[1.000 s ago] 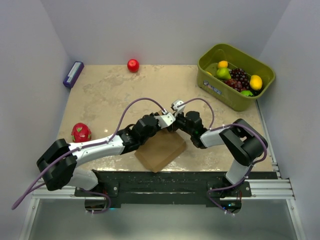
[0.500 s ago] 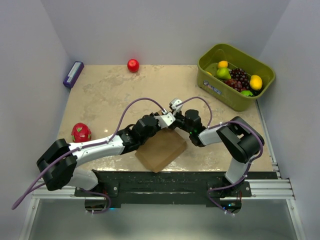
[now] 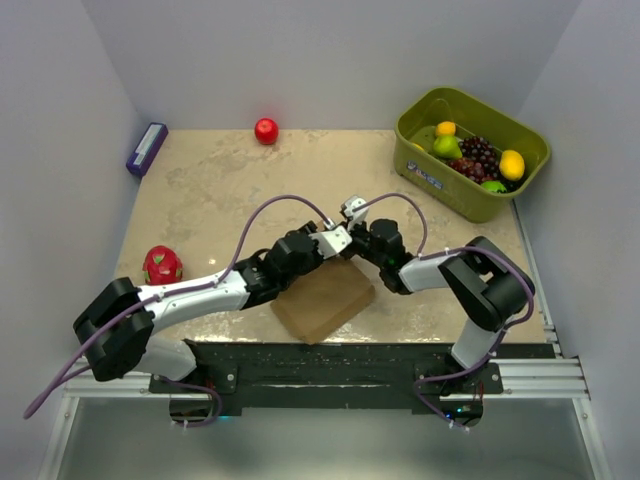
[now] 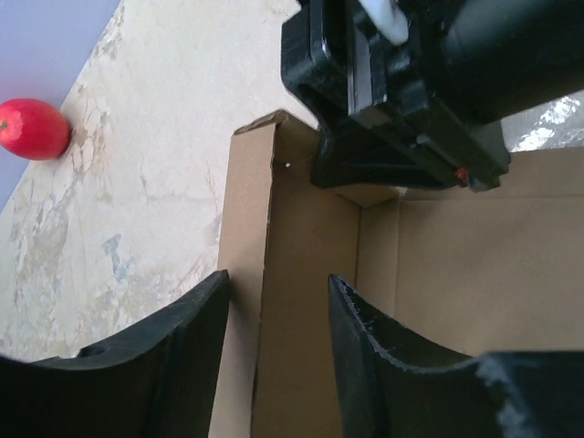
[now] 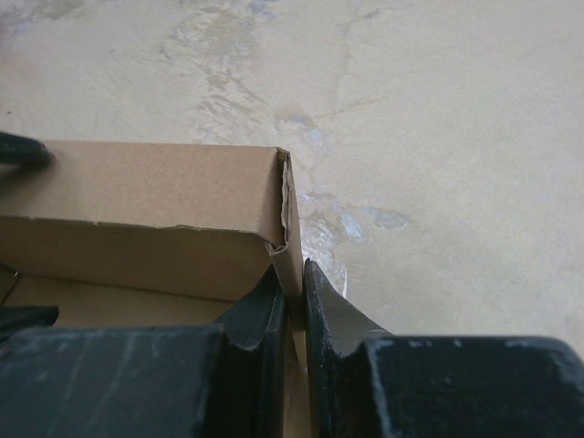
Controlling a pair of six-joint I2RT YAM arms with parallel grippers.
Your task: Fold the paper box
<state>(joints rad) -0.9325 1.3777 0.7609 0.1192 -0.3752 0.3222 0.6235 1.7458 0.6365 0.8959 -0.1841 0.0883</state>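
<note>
The paper box (image 3: 322, 298), plain brown cardboard, lies near the table's front edge with its side walls raised. Both grippers meet at its far corner. My left gripper (image 3: 335, 246) is open. In the left wrist view its fingers (image 4: 173, 356) straddle an upright wall (image 4: 248, 301) of the box without pinching it, with a gap on the inner side. My right gripper (image 3: 358, 244) is shut on the neighbouring wall. In the right wrist view its fingertips (image 5: 274, 292) clamp the thin cardboard edge (image 5: 290, 228) just below the corner. The right gripper's black body (image 4: 401, 100) fills the top of the left wrist view.
An olive-green bin (image 3: 420, 112) holding fruit stands at the back right. A red apple (image 3: 266, 131) sits at the back centre, a purple-blue block (image 3: 147, 148) at the back left, and a dragon fruit (image 3: 162, 264) at the left front.
The left gripper has opened and released the box wall it was pinching. The right gripper has closed on the adjacent wall. The box has barely shifted.
</note>
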